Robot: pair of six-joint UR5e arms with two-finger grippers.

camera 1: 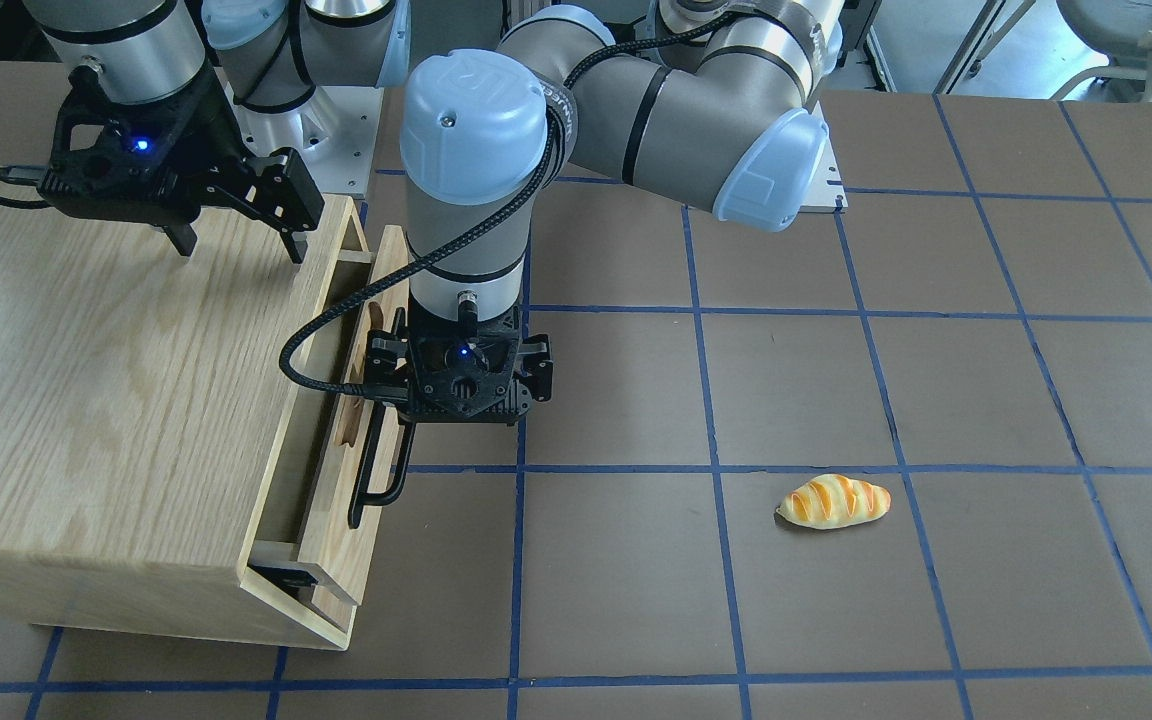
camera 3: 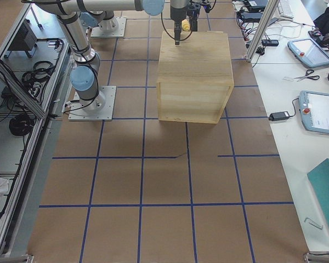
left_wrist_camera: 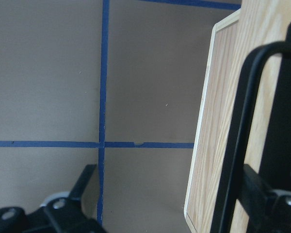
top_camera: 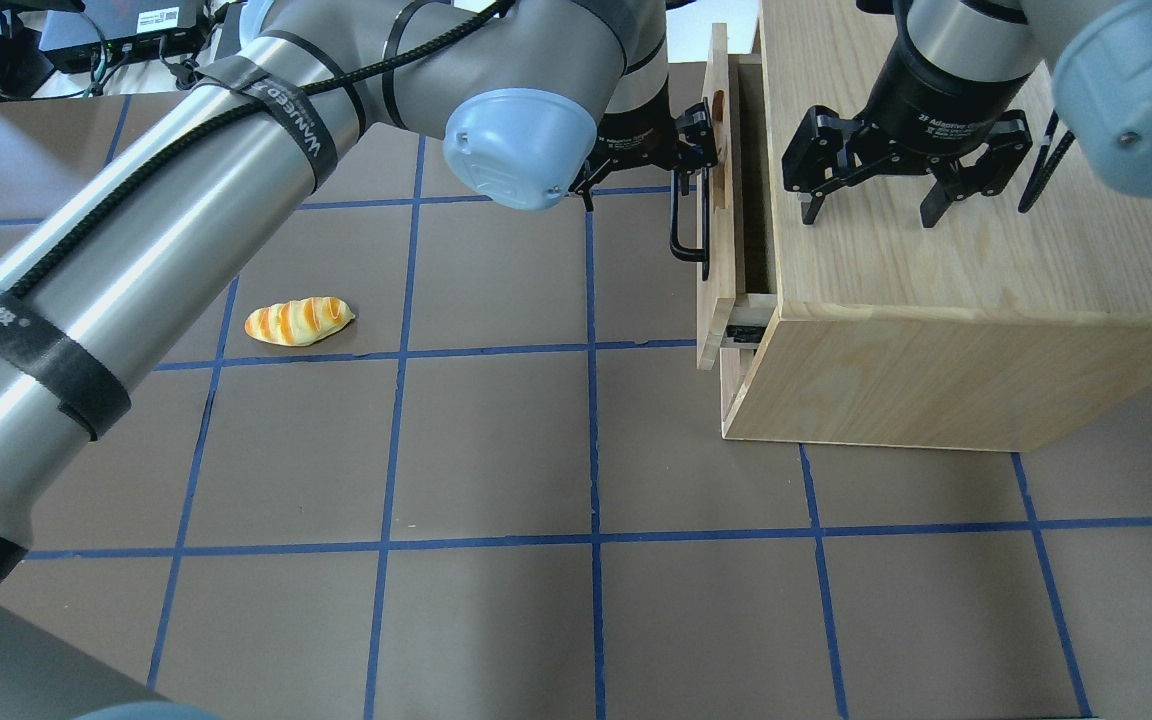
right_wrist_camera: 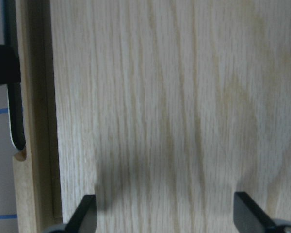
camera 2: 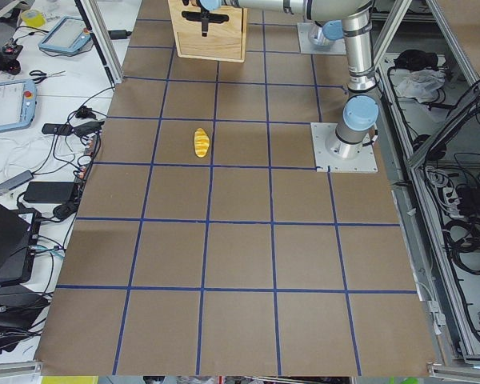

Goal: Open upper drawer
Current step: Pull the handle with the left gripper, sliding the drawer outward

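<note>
The upper drawer [camera 1: 332, 545] of the oak cabinet [camera 1: 106, 380] stands pulled out a little, with a dark gap behind its front panel [top_camera: 716, 300]. Its black bar handle [camera 1: 376, 470] runs along the front. My left gripper [camera 1: 464, 385] is at the handle's far end, open. In the left wrist view the bar [left_wrist_camera: 240, 126] lies between the fingers, close to the right finger [left_wrist_camera: 271, 204]. My right gripper [top_camera: 871, 205] is open and empty, fingers pointing down just above the cabinet top [right_wrist_camera: 174, 107].
A toy bread roll [camera 1: 834, 501] lies on the brown mat on my left side, also in the overhead view [top_camera: 298, 321]. Blue tape lines grid the table. The cabinet fills the table's right part.
</note>
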